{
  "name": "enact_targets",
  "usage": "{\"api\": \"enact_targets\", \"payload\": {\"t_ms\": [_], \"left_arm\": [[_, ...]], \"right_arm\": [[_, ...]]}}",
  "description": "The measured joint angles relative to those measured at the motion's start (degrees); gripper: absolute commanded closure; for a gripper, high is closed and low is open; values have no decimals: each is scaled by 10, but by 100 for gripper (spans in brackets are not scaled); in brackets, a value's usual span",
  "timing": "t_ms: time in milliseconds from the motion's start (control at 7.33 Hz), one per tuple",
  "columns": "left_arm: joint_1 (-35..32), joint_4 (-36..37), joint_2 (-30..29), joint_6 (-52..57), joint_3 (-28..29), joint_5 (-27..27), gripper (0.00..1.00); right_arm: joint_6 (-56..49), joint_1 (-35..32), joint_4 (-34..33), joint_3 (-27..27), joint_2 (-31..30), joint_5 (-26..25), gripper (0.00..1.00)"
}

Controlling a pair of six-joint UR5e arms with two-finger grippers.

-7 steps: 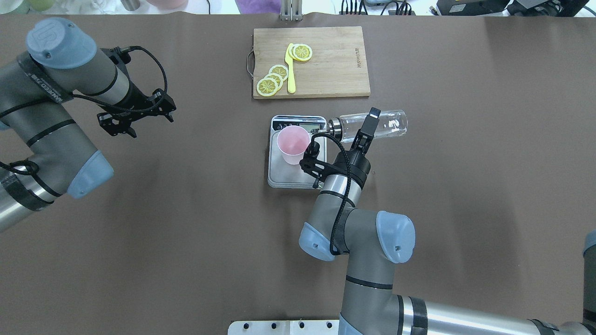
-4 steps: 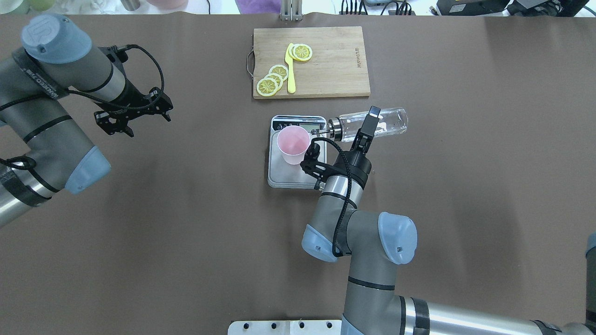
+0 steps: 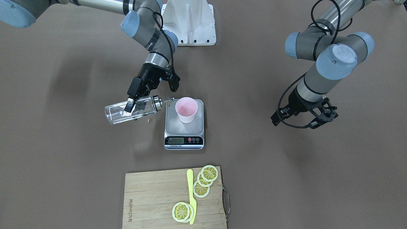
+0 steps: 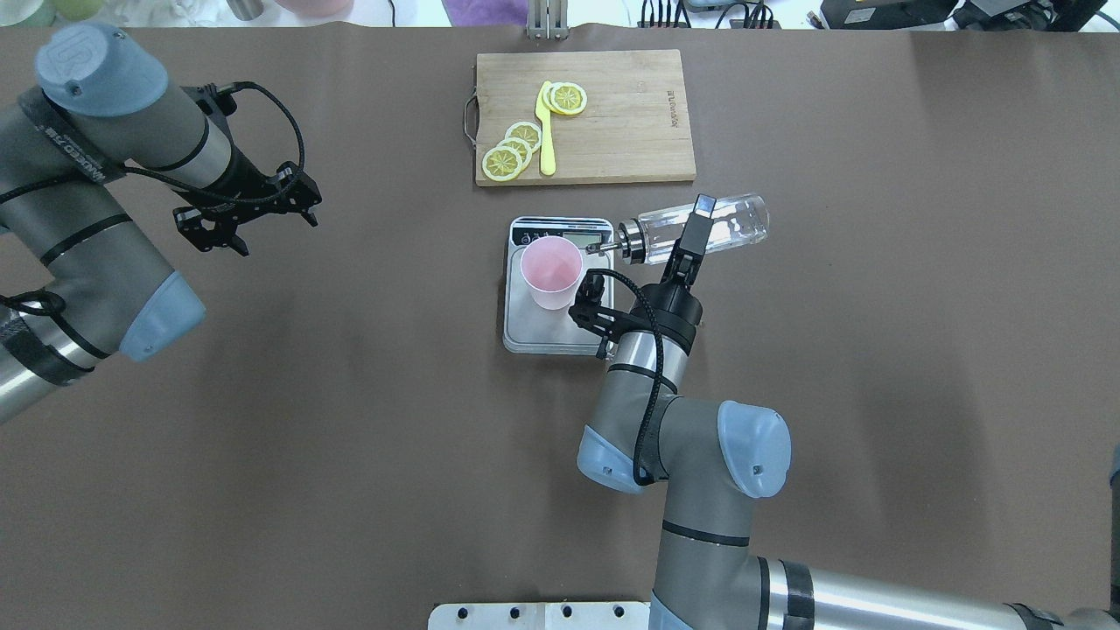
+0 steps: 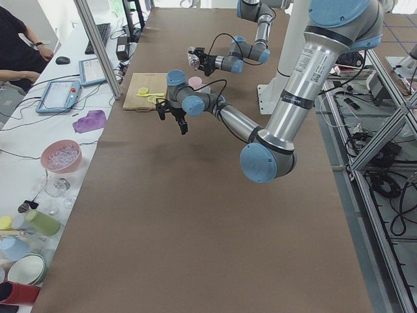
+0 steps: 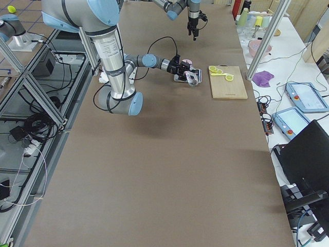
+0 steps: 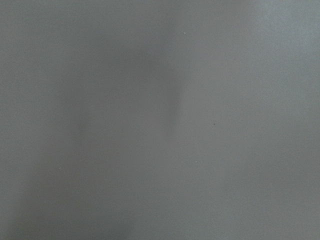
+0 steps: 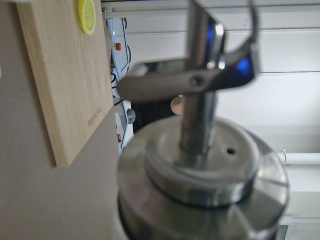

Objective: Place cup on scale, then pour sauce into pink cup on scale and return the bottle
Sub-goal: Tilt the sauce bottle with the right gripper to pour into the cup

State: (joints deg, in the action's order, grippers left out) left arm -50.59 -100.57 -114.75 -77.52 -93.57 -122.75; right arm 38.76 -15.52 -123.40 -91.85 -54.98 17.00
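Note:
The pale pink cup [image 4: 551, 273] [image 3: 186, 109] stands upright on the grey scale [image 4: 534, 337] [image 3: 184, 128]. My right gripper [image 4: 694, 232] [image 3: 129, 106] is shut on the clear glass bottle [image 4: 726, 221] [image 3: 116, 114]. The bottle lies almost level above the table, to the right of the scale in the overhead view. Its silver spout [image 4: 595, 248] [image 3: 170, 100] points at the cup and ends just short of the rim. I cannot make out the sauce inside the glass. The metal cap [image 8: 200, 175] fills the right wrist view. My left gripper [image 4: 245, 223] [image 3: 303, 120] hangs open far to the left.
A wooden cutting board [image 4: 621, 122] [image 3: 149, 197] lies beyond the scale with lemon slices [image 4: 514, 149] and a yellow knife [image 4: 547, 131] on it. A side table [image 5: 39, 169] past the far edge holds bowls, cups and a person's arm.
The bottle's base end has lifted and swung slightly away from me, so the spout tips a little more toward the cup. My left arm has drawn back slightly to the left.

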Motion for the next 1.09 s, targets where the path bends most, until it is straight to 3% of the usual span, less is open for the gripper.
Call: {"api": "enact_targets", "payload": {"t_ms": [1091], "left_arm": [[-14,-35,8,0,19,-28,1]], "right_arm": [[-8,-13,0,2,-6,-74,100]]}}
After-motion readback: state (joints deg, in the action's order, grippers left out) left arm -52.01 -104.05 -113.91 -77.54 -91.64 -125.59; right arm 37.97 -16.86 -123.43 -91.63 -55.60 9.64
